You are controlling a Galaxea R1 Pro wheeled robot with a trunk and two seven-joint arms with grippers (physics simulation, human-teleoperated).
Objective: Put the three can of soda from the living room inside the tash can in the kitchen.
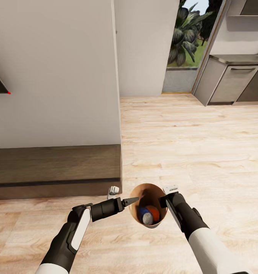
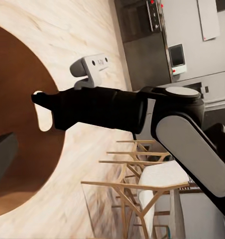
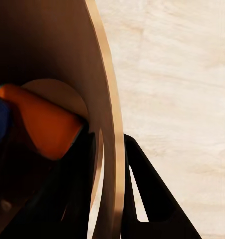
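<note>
So the robot stood on the pale wood floor (image 1: 205,152), with a white wall (image 1: 53,68) and a long low dark-wood cabinet (image 1: 53,169) on its left and grey kitchen cabinets (image 1: 228,82) far ahead. It held the small round brown trash can (image 1: 143,190) up between its arms. The right gripper (image 3: 110,199) pinched the thin smooth rim — one finger inside, one outside. The left gripper (image 1: 129,200) pointed its tips at the other side of the rim, and I could not tell if it was spread or pressed together. Down in the dark inside lay a blue can with a silvery top (image 1: 146,217) and an orange can (image 1: 155,213); a third one I could not make out. I think the bin was being carried, and next the left arm needs to draw back from it — no tipping.
</note>
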